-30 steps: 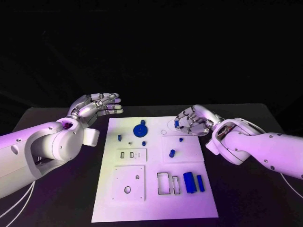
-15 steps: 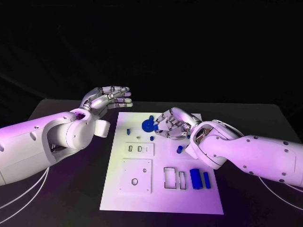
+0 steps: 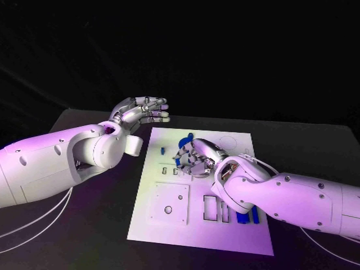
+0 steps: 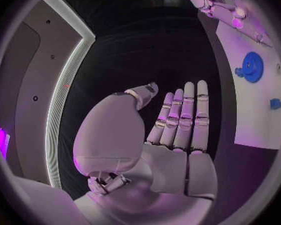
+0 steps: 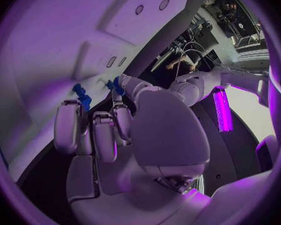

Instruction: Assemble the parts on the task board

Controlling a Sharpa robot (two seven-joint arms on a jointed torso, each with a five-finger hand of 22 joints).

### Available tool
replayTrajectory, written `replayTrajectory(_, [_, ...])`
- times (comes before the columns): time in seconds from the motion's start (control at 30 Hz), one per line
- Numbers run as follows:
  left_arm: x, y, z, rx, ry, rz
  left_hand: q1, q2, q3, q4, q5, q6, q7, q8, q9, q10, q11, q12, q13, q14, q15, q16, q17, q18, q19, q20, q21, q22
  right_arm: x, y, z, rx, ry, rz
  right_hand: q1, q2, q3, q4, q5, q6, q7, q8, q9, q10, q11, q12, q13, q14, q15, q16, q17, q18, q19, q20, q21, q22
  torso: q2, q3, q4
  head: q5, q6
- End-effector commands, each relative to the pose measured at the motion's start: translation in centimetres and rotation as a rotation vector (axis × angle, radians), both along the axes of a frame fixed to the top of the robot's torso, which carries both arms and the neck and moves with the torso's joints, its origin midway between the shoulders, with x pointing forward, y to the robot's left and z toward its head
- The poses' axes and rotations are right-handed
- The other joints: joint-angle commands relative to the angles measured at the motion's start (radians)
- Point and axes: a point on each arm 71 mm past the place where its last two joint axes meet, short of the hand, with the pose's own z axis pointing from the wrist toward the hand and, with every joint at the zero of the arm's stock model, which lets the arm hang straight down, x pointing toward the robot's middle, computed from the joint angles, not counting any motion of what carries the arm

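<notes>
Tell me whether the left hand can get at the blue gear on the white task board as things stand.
Probably yes: the left hand hangs open beyond the white task board's far left corner, while the right hand is curled just in front of the round blue gear, leaving it open from above.

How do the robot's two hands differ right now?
The left hand hangs beside the task board over the black table; the right hand is over the board. The left hand's fingers are straight and hold nothing; the right's curl down among blue parts. Both are silver on white arms.
</notes>
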Motion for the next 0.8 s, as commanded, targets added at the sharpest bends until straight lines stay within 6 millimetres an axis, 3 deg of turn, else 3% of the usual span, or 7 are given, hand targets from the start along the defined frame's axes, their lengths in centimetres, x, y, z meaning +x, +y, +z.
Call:
replayTrajectory(0.03, [0.0,-0.3,0.0,-0.010,-0.001,-0.021,0.004,0.007,-0.002,0.002,-0.003,-0.005,0.041,-0.006,0.002,-0.004,-0.002,-0.004,0.002,-0.006,0.004,-0.004,0.002,0.012,-0.003,0.007,-0.005,-0.002,0.0,-0.1,-0.5,-0.047,-0.006,-0.022,-0.006,0.006,0.004,0.000,0.003,0.003,0.001,0.016,0.012,0.005,0.000,0.003,0.018,0.084,-0.009,0.004,0.181,0.003,0.005,-0.001,0.001,0.019,0.001,-0.0001,0.0018,0.005,-0.005])
replayTrajectory(0.13, [0.0,-0.3,0.0,-0.010,0.000,-0.021,0.004,0.007,-0.002,0.002,-0.003,-0.005,0.041,-0.006,0.002,-0.004,-0.002,-0.004,0.002,-0.006,0.004,-0.004,0.002,0.012,-0.003,0.007,-0.005,-0.002,-0.1,0.0,-0.6,-0.058,-0.007,-0.021,-0.007,0.005,0.005,-0.001,0.003,0.003,0.001,0.017,0.013,0.006,0.000,0.004,0.019,0.085,-0.009,0.005,0.181,0.003,0.006,-0.001,0.002,0.020,0.001,0.0005,-0.0004,0.008,-0.005])
replayTrajectory(0.8, [0.0,-0.2,0.0,-0.009,0.001,-0.019,0.004,0.007,-0.002,0.002,-0.003,-0.005,0.041,-0.006,0.002,-0.004,-0.002,-0.004,0.002,-0.006,0.004,-0.004,0.002,0.012,-0.003,0.007,-0.006,-0.002,-1.1,0.0,-1.1,-0.108,-0.006,0.016,-0.015,0.000,0.008,-0.005,0.003,0.002,0.001,0.021,0.014,0.008,0.000,0.006,0.021,0.085,-0.008,0.005,0.182,0.002,0.008,0.000,0.005,0.023,0.000,0.0008,-0.0004,0.011,-0.017])
